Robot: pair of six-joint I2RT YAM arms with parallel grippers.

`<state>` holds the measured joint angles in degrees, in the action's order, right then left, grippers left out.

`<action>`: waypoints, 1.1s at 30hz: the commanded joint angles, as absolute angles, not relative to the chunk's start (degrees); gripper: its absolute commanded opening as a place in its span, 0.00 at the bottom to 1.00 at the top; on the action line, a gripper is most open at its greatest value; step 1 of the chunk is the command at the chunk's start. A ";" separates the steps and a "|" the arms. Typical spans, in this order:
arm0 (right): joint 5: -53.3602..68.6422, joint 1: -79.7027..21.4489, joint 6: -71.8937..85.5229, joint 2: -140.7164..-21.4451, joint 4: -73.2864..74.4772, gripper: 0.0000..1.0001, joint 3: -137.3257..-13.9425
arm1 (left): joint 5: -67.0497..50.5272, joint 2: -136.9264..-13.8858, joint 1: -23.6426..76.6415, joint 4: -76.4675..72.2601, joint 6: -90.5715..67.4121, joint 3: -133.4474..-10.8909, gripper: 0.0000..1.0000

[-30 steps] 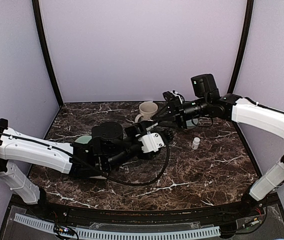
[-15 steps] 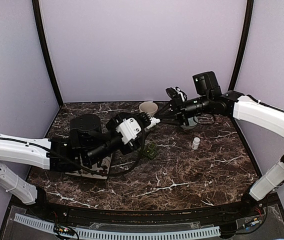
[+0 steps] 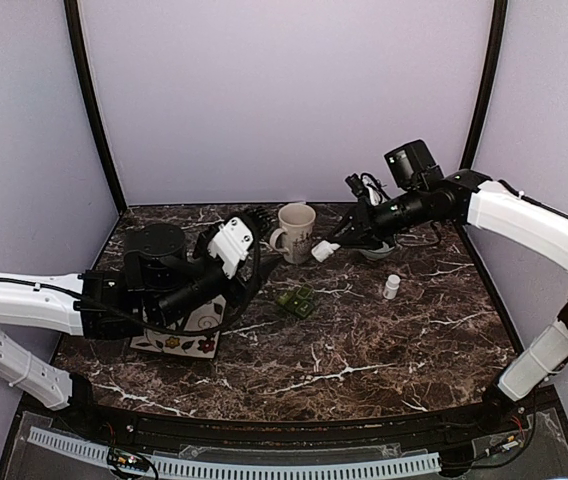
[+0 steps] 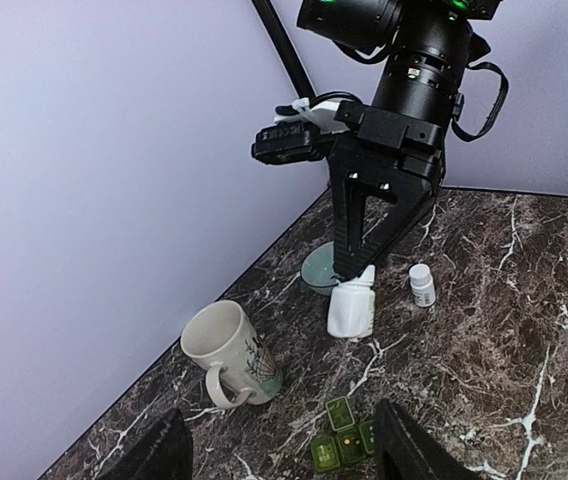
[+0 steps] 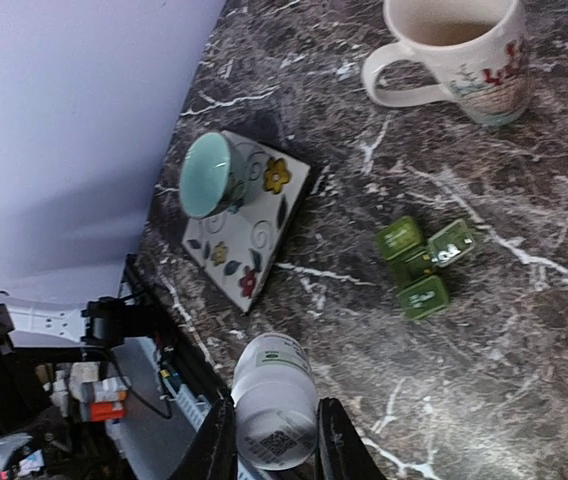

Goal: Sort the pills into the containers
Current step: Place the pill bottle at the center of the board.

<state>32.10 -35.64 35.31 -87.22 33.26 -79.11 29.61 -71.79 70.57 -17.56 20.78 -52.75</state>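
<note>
The dark green pill box point(image 3: 296, 300) lies on the marble in front of the mug; it also shows between my left fingers as the pill box point(image 4: 349, 440) and from above as the pill box point(image 5: 424, 265). One lid stands open, and a yellow speck sits in a compartment. My right gripper point(image 5: 276, 445) is shut on a white pill bottle point(image 5: 276, 400), held in the air beside the mug as the bottle point(image 3: 326, 250) and bottle point(image 4: 352, 310). My left gripper point(image 4: 284, 455) hangs open and empty, above and left of the box, near the gripper point(image 3: 252, 220).
A cream mug point(image 3: 297, 230) stands at the back. A small white bottle point(image 3: 392, 287) stands to the right, with a teal dish point(image 4: 322, 270) behind it. A flowered tile point(image 5: 249, 215) carrying a teal cup point(image 5: 207, 175) lies at the left.
My left arm has drawn back to the left and lifted, uncovering the pill box. My right gripper has swung the white bottle down and slightly right, close to the mug.
</note>
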 commanded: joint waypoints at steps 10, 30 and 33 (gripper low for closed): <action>-1.16 -29.38 21.14 -84.86 42.43 0.00 -77.35 | 25.16 -68.79 65.89 -10.81 4.62 -52.82 0.63; -14.70 -21.23 20.38 -88.02 38.29 0.00 -67.15 | 21.17 -68.03 61.15 -6.07 -3.06 -53.13 0.64; -14.88 -21.15 20.82 -89.15 36.47 0.00 -66.45 | 21.42 -67.86 61.04 -5.91 -3.16 -52.93 0.64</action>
